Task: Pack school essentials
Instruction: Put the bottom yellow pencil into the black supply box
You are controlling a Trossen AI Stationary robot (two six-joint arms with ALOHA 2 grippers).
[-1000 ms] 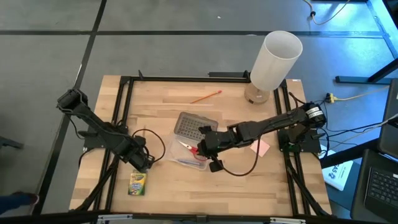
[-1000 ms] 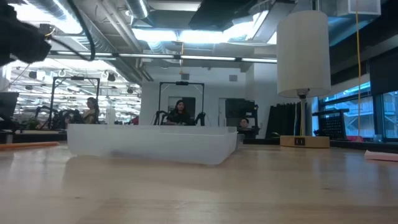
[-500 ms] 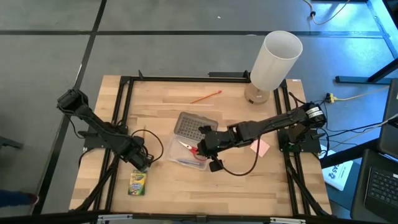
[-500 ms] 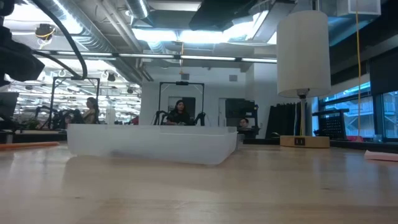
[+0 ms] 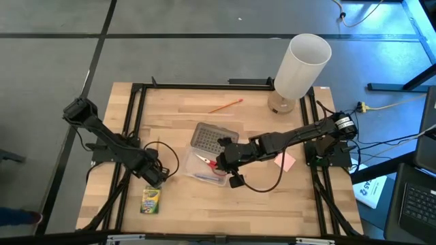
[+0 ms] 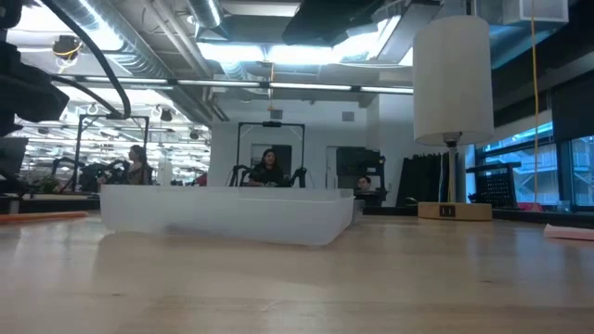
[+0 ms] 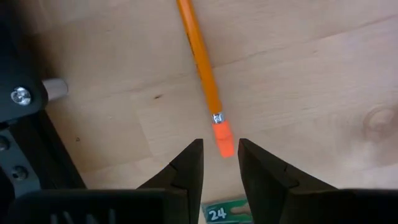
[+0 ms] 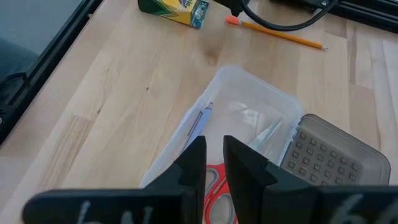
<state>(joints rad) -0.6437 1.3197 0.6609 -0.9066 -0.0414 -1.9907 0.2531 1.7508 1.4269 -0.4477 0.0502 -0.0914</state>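
My left gripper (image 7: 219, 146) (image 5: 155, 178) points down near the table's left edge, open. Its fingers stand on either side of the pink eraser end (image 7: 224, 138) of a thin orange pencil (image 7: 199, 56) (image 8: 277, 32) that lies flat. The green-and-yellow crayon box (image 5: 150, 199) (image 8: 174, 7) lies just nearer. My right gripper (image 8: 213, 142) (image 5: 219, 162) hangs high over the clear box (image 8: 249, 106) with a narrow gap between its fingers. In the box lie the red-handled scissors (image 8: 213, 180) and the bluish-purple pen (image 8: 198, 121). The pink block (image 5: 285, 160) lies right of the box. My left gripper's fingers flank the pencil's eraser end; no touch shows. My right gripper stands right above the scissors' red handles (image 8: 214, 177), but it is too high to touch them.
The grey dotted lid (image 5: 214, 136) (image 8: 329, 149) leans at the box's far side. A second orange pencil (image 5: 226, 105) lies toward the far edge. The tall white cylinder (image 5: 300, 68) (image 6: 452, 79) stands at the far right corner. Bare wood lies along the near edge.
My left arm has sunk a little toward the table by the crayon box, then held still. The right arm and the things in the box have not moved.
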